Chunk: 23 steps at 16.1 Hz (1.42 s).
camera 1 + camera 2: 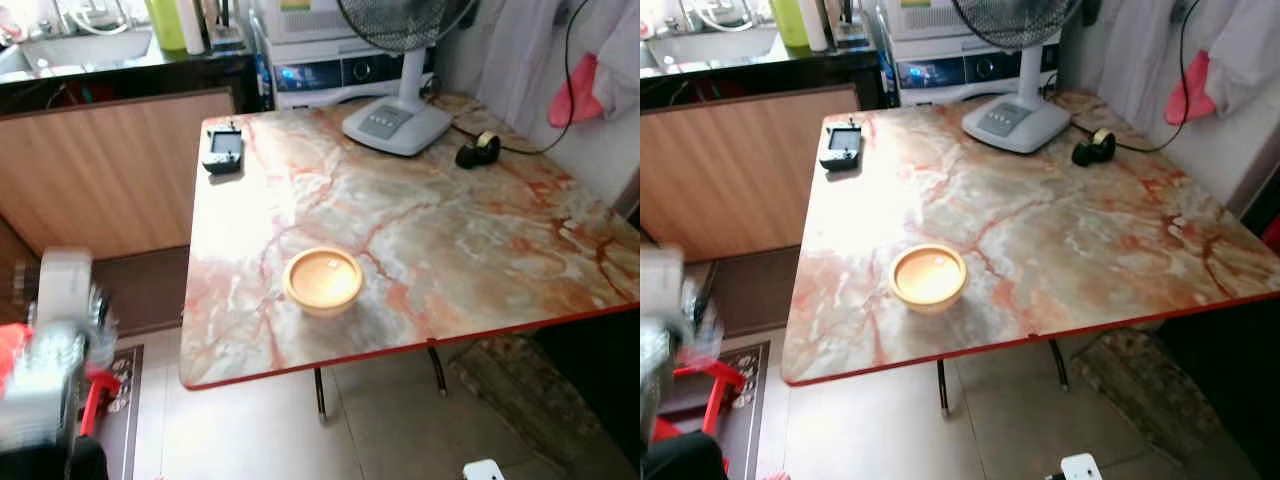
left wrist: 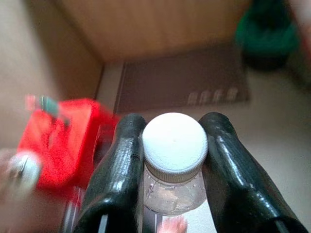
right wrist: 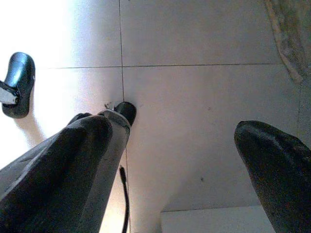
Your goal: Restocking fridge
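Observation:
My left gripper [image 2: 174,150] is shut on a clear plastic bottle with a white cap [image 2: 174,144]; both black fingers [image 2: 116,170] press the neck just under the cap. In the left eye view the same bottle [image 1: 62,320] shows blurred at the lower left, off the table's left edge. My right gripper [image 3: 189,160] hangs low over pale floor tiles, open, with nothing between its fingers [image 3: 82,160]. A small yellow bowl [image 1: 322,280] sits on the marble-patterned table [image 1: 450,230] near its front edge.
On the table stand a white fan base [image 1: 397,122], a tape dispenser [image 1: 478,148] and a small dark device [image 1: 223,150]. A wooden counter [image 1: 110,170] with a sink is at back left. A red stool [image 2: 58,141] and brown mat [image 2: 180,80] lie below the left gripper.

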Motion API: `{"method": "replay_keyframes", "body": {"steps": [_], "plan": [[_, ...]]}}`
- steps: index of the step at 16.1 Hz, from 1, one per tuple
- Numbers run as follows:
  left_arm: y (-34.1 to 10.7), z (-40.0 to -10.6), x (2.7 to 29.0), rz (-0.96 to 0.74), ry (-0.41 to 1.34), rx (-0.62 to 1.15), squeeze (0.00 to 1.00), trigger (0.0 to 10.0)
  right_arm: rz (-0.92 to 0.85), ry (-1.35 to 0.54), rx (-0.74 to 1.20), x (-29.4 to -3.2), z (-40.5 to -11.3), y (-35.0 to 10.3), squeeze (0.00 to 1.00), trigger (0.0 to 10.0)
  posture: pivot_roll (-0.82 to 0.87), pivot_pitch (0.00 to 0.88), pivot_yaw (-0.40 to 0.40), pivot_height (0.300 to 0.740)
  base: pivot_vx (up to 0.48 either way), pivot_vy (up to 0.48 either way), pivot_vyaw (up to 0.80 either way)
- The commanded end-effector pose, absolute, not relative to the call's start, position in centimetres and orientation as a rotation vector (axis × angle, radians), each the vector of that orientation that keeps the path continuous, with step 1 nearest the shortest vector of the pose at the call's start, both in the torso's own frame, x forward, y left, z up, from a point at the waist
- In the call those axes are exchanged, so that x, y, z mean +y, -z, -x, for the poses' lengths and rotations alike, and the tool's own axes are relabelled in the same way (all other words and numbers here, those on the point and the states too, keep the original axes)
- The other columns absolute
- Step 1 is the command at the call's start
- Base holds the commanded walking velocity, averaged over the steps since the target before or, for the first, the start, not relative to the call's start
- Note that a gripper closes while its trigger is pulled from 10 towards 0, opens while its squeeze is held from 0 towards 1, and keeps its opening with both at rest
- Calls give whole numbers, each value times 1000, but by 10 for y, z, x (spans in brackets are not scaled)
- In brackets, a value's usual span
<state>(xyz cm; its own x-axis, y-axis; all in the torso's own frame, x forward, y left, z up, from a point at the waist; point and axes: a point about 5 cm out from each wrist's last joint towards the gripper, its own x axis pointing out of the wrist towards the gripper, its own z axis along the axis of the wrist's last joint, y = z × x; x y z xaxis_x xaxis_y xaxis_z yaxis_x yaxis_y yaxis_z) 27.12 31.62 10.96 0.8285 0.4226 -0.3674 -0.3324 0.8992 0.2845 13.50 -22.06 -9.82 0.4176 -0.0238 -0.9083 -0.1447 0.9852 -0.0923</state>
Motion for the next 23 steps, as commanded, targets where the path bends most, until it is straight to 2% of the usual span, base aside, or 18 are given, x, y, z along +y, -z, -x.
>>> {"method": "replay_keyframes", "body": {"steps": [1, 4, 8, 9, 10, 11, 12, 13, 14, 16, 23], "plan": [[-92, -264, 321, -211, -438, 451, 0, 10000, 154, -73, 1137, -219, -135, 99, 0, 10000, 204, 0, 33, 740, 0, 0, 0], [-13, -228, 311, -199, -392, 626, 0, 10000, 138, -42, 1135, -218, -133, 99, 0, 10000, 176, 0, 39, 740, 0, 0, 0], [48, -184, 292, -162, -387, 863, 0, 10000, 98, 1, 1136, -218, -131, 100, 0, 10000, 158, 0, 34, 740, 0, 0, 0], [56, -179, 283, -200, -332, 883, 0, 10000, 97, 2, 1139, -217, -131, 101, 0, 10000, 146, 0, 31, 740, 0, 0, 0], [54, -185, 274, -474, -247, 830, 0, 10000, 90, 8, 1141, -217, -129, 101, 0, 10000, 104, 0, 34, 740, 0, 0, 0], [51, -191, 268, -429, -238, 779, 0, 10000, 77, 22, 1137, -218, -129, 101, 0, 10000, 99, 0, 28, 740, 0, 0, 0], [56, -190, 260, -307, -230, 802, 0, 10000, 50, 44, 1129, -219, -128, 101, 0, 10000, 134, 0, 13, 740, 0, 0, 0], [70, -178, 249, -193, -200, 891, 0, 10000, 57, 31, 1136, -218, -129, 101, 0, 10000, 153, 0, 4, 740, 0, 0, 0], [76, -169, 248, -172, -218, 942, 0, 10000, 69, 21, 1143, -217, -129, 101, 0, 10000, 140, 0, 5, 740, 0, 0, 0], [86, -155, 241, -211, -168, 1018, 0, 10000, 42, 51, 1127, -217, -129, 101, 0, 10000, 100, 0, 20, 740, 0, 0, 0], [88, -149, 244, -224, -189, 1059, 0, 10000, -20, 103, 1119, -212, -125, 103, 0, 10000, 103, 0, 40, 740, 0, 0, 0]]}}
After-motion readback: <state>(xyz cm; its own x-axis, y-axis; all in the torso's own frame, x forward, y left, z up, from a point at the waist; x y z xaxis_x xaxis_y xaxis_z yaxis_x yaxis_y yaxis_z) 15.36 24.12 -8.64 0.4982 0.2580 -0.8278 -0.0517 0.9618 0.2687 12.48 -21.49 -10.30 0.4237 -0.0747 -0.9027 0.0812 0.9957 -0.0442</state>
